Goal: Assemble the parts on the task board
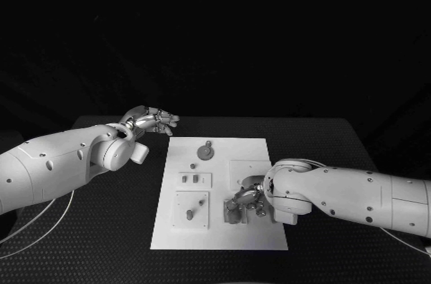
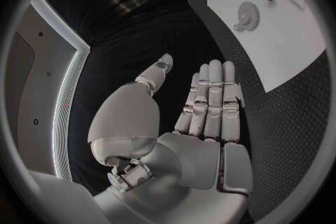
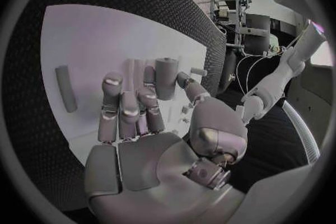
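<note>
Fingers (image 3: 129, 115) of the right hand (image 1: 244, 200) curled inward over the near right part of the white board (image 1: 251, 150), tips bunched around a short upright cylinder (image 3: 165, 77) (grey here, standing on the board). Thumb pressed against one side of that cylinder and fingertips close on the other, so held in a pinch as far as the right wrist view shows. A loose grey bar (image 3: 65, 88) flat on the board well off to one side of that hand, untouched. Small pegs (image 3: 199, 71) near the board's edge beyond the cylinder.

Fingers (image 2: 213, 98) of the left hand (image 1: 151, 120) straight and side by side, thumb set apart, nothing between them. Hand hovering above the black table (image 1: 108, 222) just off the board's far left corner, not touching the board.

On the board itself: a round gear-like part (image 1: 205, 152) near the far middle, a small square plate with two short pins (image 1: 194, 179) below it, and another plate with two upright pins (image 1: 190, 214) at the near left. Board lying flat in the middle of the table, between the two arms.
</note>
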`<control>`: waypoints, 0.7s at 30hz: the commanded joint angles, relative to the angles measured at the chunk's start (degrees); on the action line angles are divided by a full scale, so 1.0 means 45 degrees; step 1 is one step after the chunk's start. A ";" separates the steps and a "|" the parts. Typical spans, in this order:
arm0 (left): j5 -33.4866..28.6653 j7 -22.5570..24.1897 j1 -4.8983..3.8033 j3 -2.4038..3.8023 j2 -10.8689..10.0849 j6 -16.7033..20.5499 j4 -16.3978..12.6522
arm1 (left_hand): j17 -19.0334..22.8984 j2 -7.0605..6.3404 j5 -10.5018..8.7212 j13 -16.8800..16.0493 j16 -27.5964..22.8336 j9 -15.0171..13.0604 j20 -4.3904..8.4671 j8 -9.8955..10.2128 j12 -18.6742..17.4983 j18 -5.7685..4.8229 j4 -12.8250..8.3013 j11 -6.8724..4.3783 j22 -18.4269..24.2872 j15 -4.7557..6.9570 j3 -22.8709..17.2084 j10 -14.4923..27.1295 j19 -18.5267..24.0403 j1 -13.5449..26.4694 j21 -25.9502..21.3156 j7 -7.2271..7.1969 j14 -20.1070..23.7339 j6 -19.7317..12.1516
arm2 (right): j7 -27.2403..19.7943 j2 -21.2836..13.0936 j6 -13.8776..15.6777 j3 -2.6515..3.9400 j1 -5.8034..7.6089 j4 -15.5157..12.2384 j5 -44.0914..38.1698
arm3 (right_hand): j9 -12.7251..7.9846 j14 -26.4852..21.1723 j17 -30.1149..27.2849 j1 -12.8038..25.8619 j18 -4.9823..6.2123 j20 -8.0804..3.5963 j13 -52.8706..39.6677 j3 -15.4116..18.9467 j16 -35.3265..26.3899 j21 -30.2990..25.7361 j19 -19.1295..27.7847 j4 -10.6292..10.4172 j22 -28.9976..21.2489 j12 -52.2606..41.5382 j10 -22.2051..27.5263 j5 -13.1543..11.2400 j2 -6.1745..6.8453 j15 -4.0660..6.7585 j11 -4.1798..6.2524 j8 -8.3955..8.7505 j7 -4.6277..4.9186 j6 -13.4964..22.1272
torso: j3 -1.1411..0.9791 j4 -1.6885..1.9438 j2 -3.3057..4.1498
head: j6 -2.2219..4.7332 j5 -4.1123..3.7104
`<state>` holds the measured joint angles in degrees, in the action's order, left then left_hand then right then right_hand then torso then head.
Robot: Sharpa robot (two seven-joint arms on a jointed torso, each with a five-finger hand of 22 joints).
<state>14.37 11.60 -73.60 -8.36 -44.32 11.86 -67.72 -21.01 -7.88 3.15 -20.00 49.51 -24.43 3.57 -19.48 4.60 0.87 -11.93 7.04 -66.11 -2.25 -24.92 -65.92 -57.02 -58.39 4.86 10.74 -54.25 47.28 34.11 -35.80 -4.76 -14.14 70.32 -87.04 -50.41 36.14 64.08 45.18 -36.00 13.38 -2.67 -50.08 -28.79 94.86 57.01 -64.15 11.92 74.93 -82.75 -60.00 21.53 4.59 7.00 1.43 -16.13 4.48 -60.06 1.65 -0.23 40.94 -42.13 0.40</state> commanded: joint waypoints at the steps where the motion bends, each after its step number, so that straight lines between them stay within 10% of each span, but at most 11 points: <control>1: 0.0003 0.0063 -0.0022 0.0008 0.0006 -0.0162 -0.0029 | -0.0020 0.0070 -0.0049 -0.0021 -0.0087 0.0019 -0.0084 -0.0049 0.0044 0.0018 -0.0053 -0.0067 -0.0019 -0.0049 0.0050 -0.0043 0.0003 0.0009 -0.0045 -0.0027 0.0006 0.0064 | -0.0126 0.0022 -0.0106 -0.0002 -0.0045 0.0059 0.0037 | -0.0012 -0.0017 -0.0028 0.0117 0.0361 -0.0079 0.0010 -0.0025 0.0082 0.0071 0.0022 -0.0088 0.0089 0.0075 0.0005 0.0013 0.0014 0.0026 -0.0027 0.0088 0.0106 0.0009 | 0.0002 -0.0007 0.0000 | 0.0005 0.0010; 21: 0.0003 0.0053 -0.0022 0.0008 0.0030 -0.0179 -0.0007 | -0.0028 0.0073 -0.0049 -0.0022 -0.0093 0.0022 -0.0084 -0.0049 0.0043 0.0018 -0.0045 -0.0067 -0.0024 -0.0049 0.0049 -0.0042 0.0003 0.0020 -0.0051 -0.0027 0.0006 0.0063 | -0.0372 0.0055 0.0607 -0.0002 -0.0064 0.0118 -0.0107 | 0.0037 -0.0190 -0.0118 0.0385 0.0361 -0.0131 -0.0168 -0.0599 0.0072 0.0109 0.0045 -0.1133 0.0089 0.0189 0.0068 0.0006 0.1005 0.0012 -0.0054 0.0159 0.0132 0.0097 | -0.0007 -0.0015 -0.0001 | -0.0015 0.0067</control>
<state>14.38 11.54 -73.60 -8.36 -44.30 11.80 -67.67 -21.05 -7.88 3.15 -20.04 49.29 -24.38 3.57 -19.47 4.60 0.87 -11.93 7.04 -66.15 -2.26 -24.92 -65.92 -57.02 -58.39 4.86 10.74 -54.25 47.28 33.30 -35.62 -2.87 -14.15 70.11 -86.53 -50.44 36.23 63.54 44.66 -34.40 13.37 -2.80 -50.78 -31.51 94.86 57.23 -63.83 7.00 74.92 -82.25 -60.00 21.53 8.61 6.97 1.43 -15.79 4.68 -59.64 1.61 -0.26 40.94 -42.23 0.65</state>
